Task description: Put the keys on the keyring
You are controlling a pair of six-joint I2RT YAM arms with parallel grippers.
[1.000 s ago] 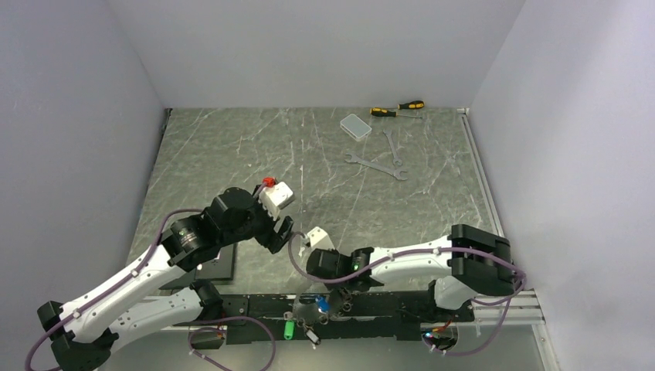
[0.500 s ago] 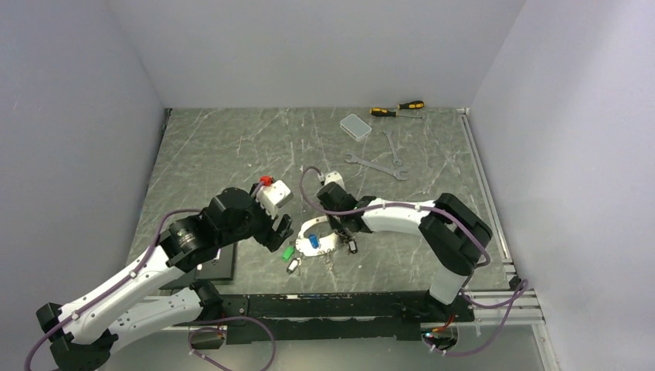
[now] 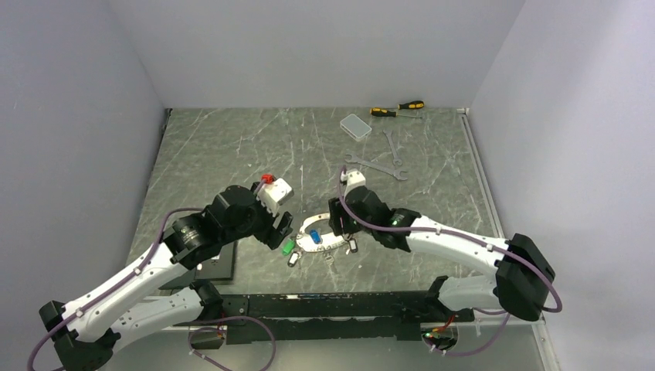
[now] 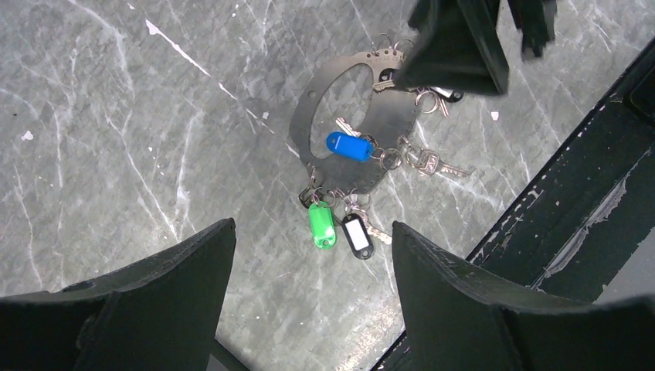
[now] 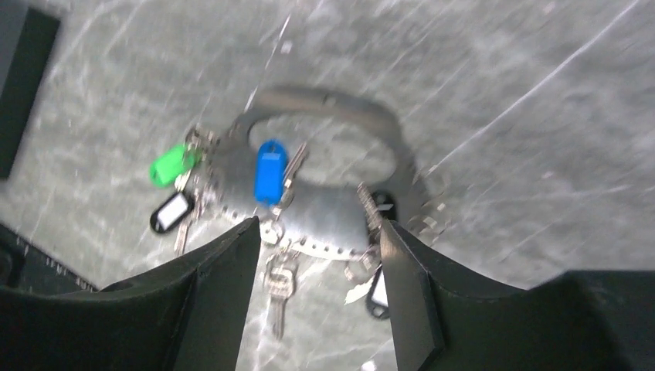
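— Room at the edges?
— Keyring (image 4: 390,127) lies flat on the table (image 3: 232,154) near the black front rail (image 4: 579,193), with wide marble beyond.
— Grippers?
— Left gripper (image 3: 282,230) beside it, right gripper (image 5: 318,226) over it, both 2 spread and holding nothing. Keys (image 4: 321,225) with green, blue and black tags hang round its rim

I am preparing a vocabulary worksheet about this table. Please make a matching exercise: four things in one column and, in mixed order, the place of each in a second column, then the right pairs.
Things
1. blue key
2. green key
3. screwdrivers
4. wrenches

Places
A. at the far edge of the table, right of the clear box
B. lying on the keyring
C. nearer than the clear box, farther than the keyring
D. just outside the keyring, beside the black key

Pairs: 1-B; 2-D; 3-A; 4-C
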